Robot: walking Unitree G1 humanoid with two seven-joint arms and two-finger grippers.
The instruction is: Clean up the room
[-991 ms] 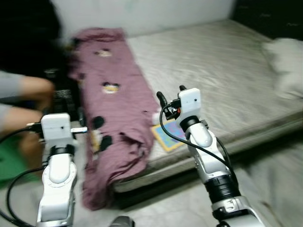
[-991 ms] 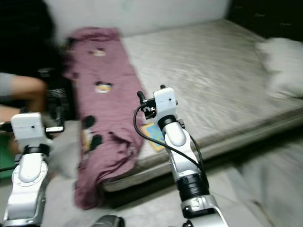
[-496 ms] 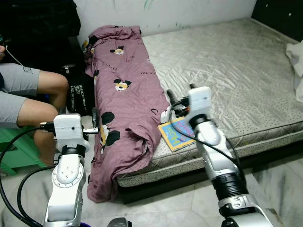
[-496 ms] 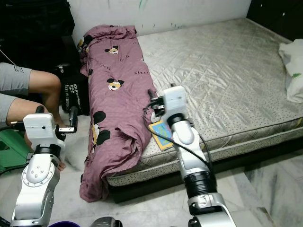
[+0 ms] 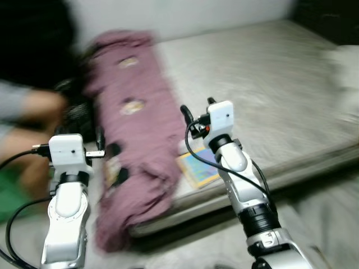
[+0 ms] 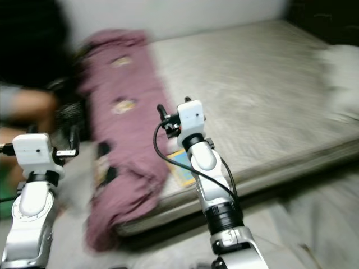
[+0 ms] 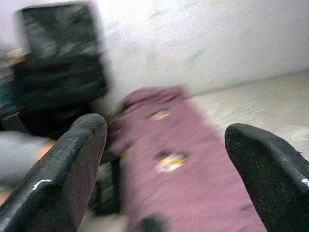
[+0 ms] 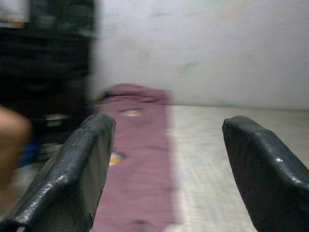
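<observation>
A maroon blanket (image 5: pixel 134 112) with cartoon prints lies along the left edge of the mattress (image 5: pixel 269 84) and hangs over its front edge toward the floor. A colourful booklet (image 5: pixel 197 162) rests on the mattress beside the blanket, near the front edge. My right gripper (image 5: pixel 196 108) is raised above the booklet and the blanket's edge, open and holding nothing. My left gripper (image 5: pixel 100 143) is held up left of the blanket's hanging part, open and holding nothing. Both wrist views look along wide-apart fingers (image 7: pixel 63 174) (image 8: pixel 77 169) toward the blanket and the wall.
A person sits at the left, with bare knees (image 5: pixel 33 106) close to my left arm. Dark bags (image 5: pixel 78 115) stand between the person and the bed. A white pillow (image 5: pixel 345 61) lies at the mattress's far right. Pale floor runs along the bed front.
The whole picture has shifted and gone blurred, so the camera is moving. Both arms stay raised with open fingers. The blanket and the booklet lie where they were.
</observation>
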